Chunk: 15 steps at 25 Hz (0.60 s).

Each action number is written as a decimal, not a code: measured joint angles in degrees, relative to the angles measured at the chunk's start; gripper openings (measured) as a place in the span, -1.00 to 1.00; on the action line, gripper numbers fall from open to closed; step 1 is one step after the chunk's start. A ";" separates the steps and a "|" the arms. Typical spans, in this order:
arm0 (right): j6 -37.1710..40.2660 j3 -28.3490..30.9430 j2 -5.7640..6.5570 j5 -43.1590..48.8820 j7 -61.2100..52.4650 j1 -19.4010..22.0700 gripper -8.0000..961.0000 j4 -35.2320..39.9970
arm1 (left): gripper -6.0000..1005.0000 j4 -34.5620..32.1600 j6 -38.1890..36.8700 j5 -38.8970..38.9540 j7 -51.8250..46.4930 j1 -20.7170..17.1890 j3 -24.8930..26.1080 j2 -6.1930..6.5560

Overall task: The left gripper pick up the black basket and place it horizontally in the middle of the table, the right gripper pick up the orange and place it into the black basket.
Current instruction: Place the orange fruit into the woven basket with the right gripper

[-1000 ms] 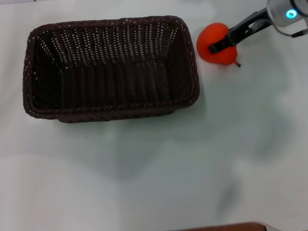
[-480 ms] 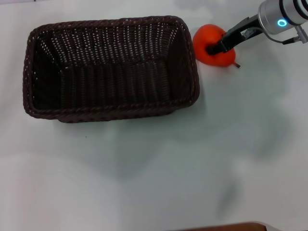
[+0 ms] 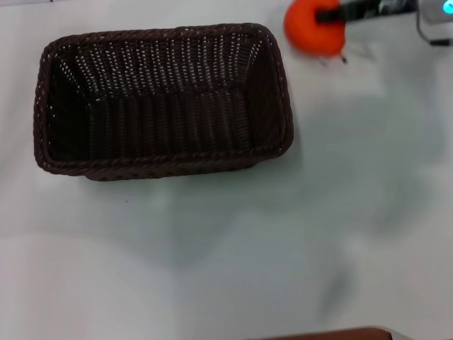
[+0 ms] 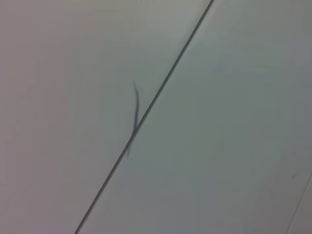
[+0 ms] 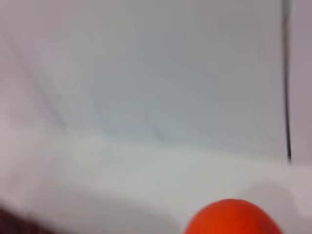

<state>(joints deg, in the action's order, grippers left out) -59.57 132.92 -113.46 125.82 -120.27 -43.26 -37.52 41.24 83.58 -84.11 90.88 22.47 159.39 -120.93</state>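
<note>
The right gripper (image 3: 327, 14) looks closed on the orange (image 3: 313, 28), holding it past the black basket's (image 3: 163, 99) far right corner.

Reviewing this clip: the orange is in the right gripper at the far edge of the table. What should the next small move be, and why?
Probably carry it toward the robot's left, over the basket opening. The right gripper is shut on the orange, which sits beyond the far right corner of the black basket, outside its rim. The basket already lies lengthwise mid-table, so only the transfer and release seem left.
</note>
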 joint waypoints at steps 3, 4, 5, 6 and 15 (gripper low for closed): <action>-1.88 2.81 -0.15 -14.35 6.83 2.58 -0.31 0.35 | 0.76 -0.02 0.49 0.00 -0.05 -0.35 0.27 -0.05; -3.43 3.05 -0.34 -19.93 10.10 3.30 -0.31 1.02 | 0.76 -0.02 0.53 0.00 -0.06 -0.42 0.27 -0.11; -5.70 3.14 -0.58 -26.36 14.50 4.00 -0.32 2.18 | 0.76 -0.03 0.56 0.01 -0.06 -0.51 0.31 -0.17; -8.30 2.88 -0.93 -31.85 18.39 4.31 -0.33 3.39 | 0.76 -0.04 0.59 0.00 -0.07 -0.55 0.30 -0.25; -21.10 -8.93 -2.48 -39.31 28.38 -1.78 -0.49 9.13 | 0.76 -0.21 1.40 0.01 -0.10 -0.67 -0.02 -0.44</action>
<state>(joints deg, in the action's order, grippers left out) -80.67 123.99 -115.94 86.50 -91.89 -45.03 -28.38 41.03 84.98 -84.10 90.79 21.80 159.37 -121.37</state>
